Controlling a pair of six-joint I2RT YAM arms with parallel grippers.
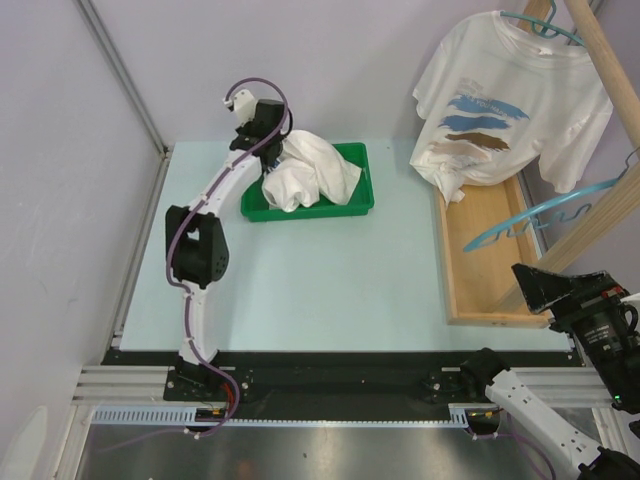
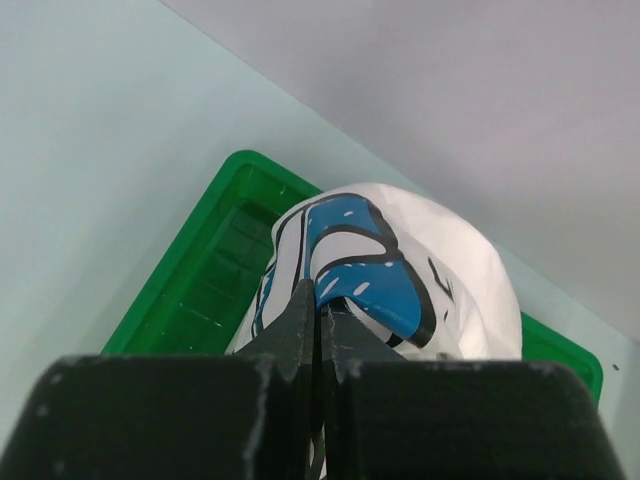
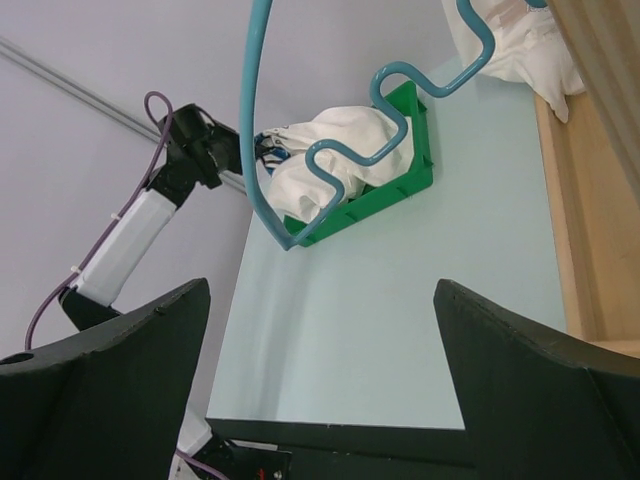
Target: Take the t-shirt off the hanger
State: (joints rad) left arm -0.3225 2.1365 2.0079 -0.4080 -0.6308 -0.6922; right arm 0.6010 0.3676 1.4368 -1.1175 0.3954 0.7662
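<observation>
the t-shirt (image 2: 455, 275) at 12 o'clock is pinched by the closed left jaws; the right jaws are spread.

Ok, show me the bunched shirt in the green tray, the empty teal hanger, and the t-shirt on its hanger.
bunched shirt (image 1: 315, 170), top external view, on its white folds.
empty teal hanger (image 3: 246, 120), right wrist view, on its long curved arm.
hanging t-shirt (image 1: 495, 115), top external view, on the printed chest.
</observation>
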